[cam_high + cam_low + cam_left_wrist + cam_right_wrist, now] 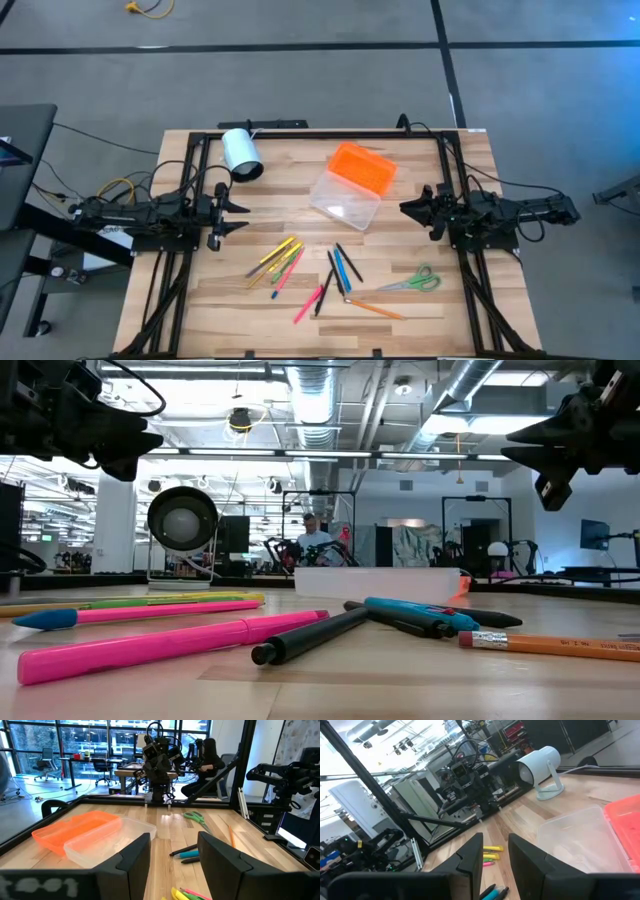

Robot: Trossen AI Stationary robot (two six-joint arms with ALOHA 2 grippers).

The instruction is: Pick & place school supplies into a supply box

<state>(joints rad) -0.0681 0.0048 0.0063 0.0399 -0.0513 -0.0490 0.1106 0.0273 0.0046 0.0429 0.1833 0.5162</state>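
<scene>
A pale wooden table (420, 310) framed by black rails carries everything. Near its far edge stands a white cylindrical lamp on its stand. At the middle sits the supply box (346, 200), clear base with its orange lid (364, 167) open. Toward the near edge lie scattered pens and pencils (300, 272) and green-handled scissors (412, 281).
</scene>
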